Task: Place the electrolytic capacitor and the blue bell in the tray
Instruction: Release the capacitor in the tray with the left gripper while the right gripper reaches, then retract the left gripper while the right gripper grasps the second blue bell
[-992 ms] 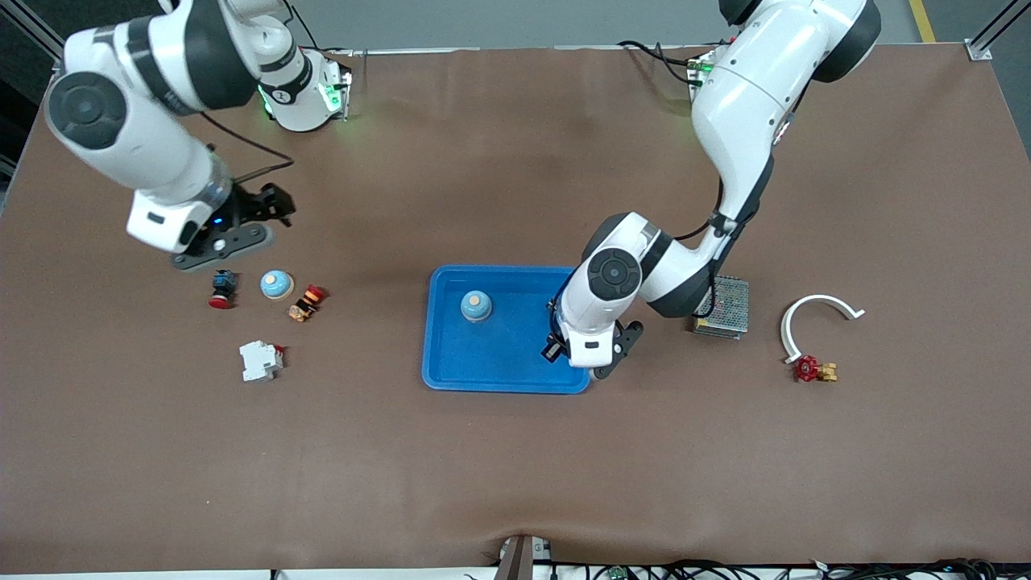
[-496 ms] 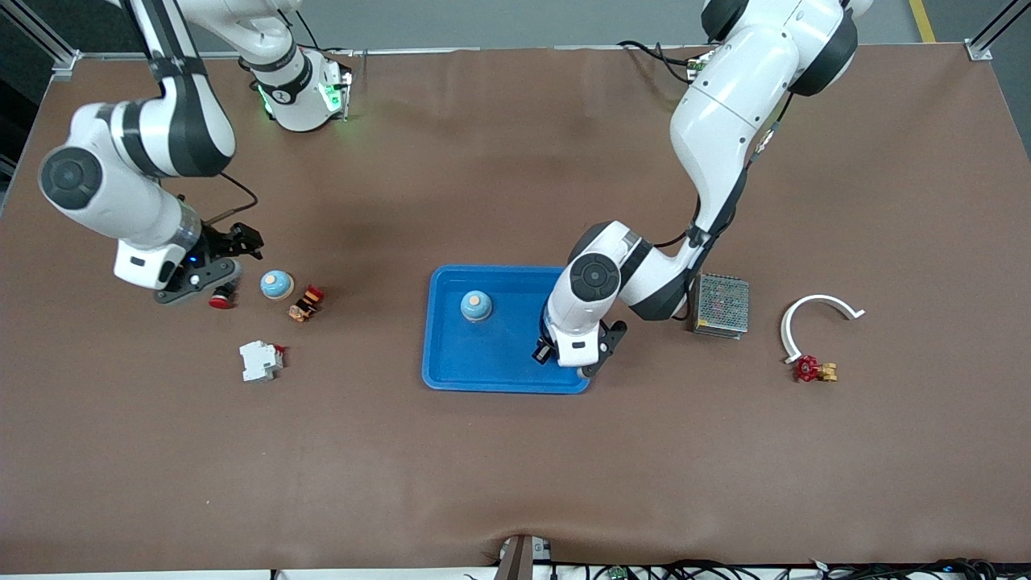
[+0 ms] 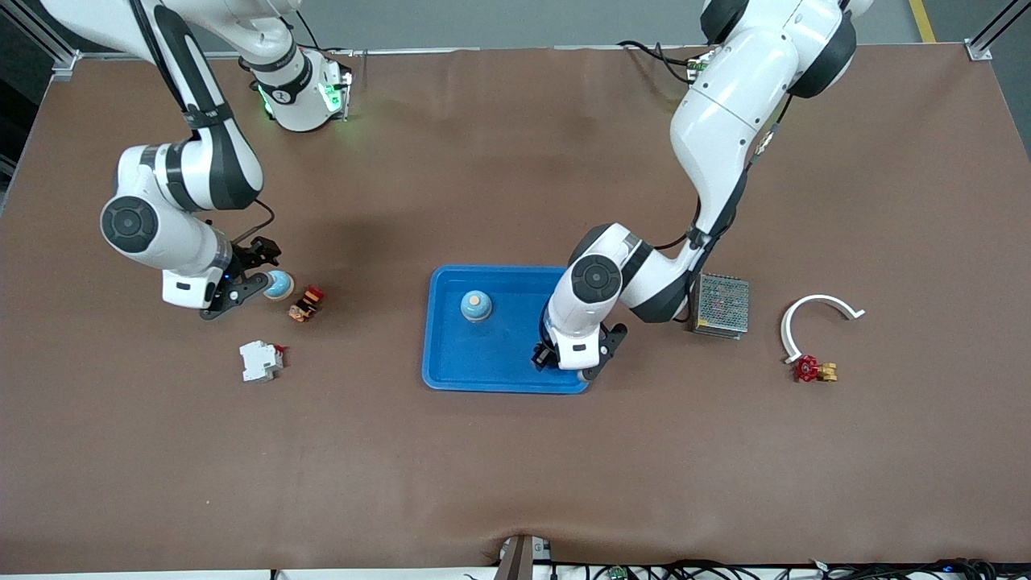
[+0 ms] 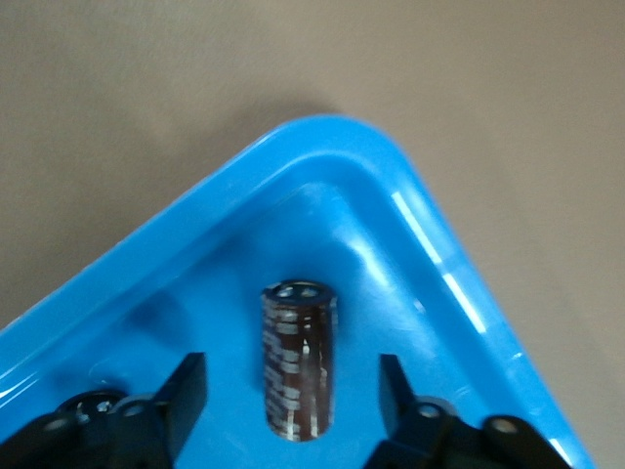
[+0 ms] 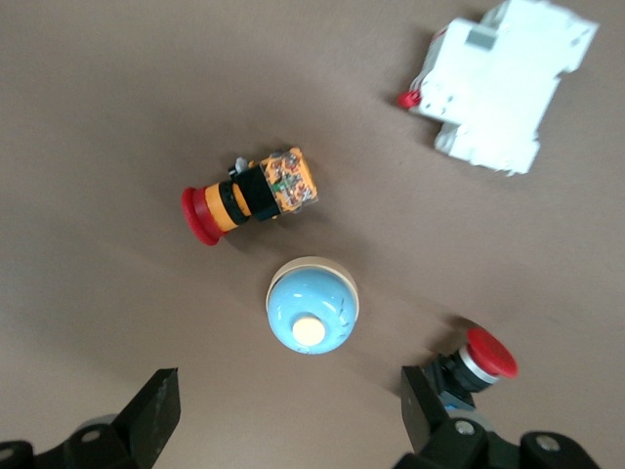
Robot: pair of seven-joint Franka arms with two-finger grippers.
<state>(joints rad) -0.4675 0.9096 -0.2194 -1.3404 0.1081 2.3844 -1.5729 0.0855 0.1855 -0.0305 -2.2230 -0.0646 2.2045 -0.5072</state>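
The blue tray (image 3: 451, 366) lies mid-table with one blue bell (image 3: 476, 306) in it. My left gripper (image 3: 561, 360) is low over the tray's corner nearest the left arm's end. In the left wrist view its open fingers (image 4: 190, 391) flank the brown electrolytic capacitor (image 4: 299, 362), which rests on the tray floor (image 4: 391, 293), just released. The capacitor is hidden in the front view. A second blue bell (image 3: 279, 284) sits on the table. My right gripper (image 3: 242, 283) is beside and well above it, open and empty (image 5: 290, 396), with that bell (image 5: 312, 305) some way below its fingertips.
Near the second bell are an orange-and-black switch (image 3: 306, 304), a white breaker (image 3: 260, 360) and a red push button (image 5: 479, 362), hidden in the front view. A grey mesh box (image 3: 722, 306), a white curved piece (image 3: 794, 353) and a red valve (image 3: 812, 369) lie toward the left arm's end.
My right arm swung down and moved from over the red button to beside the bell on the table. My left gripper shifted slightly inward over the tray corner.
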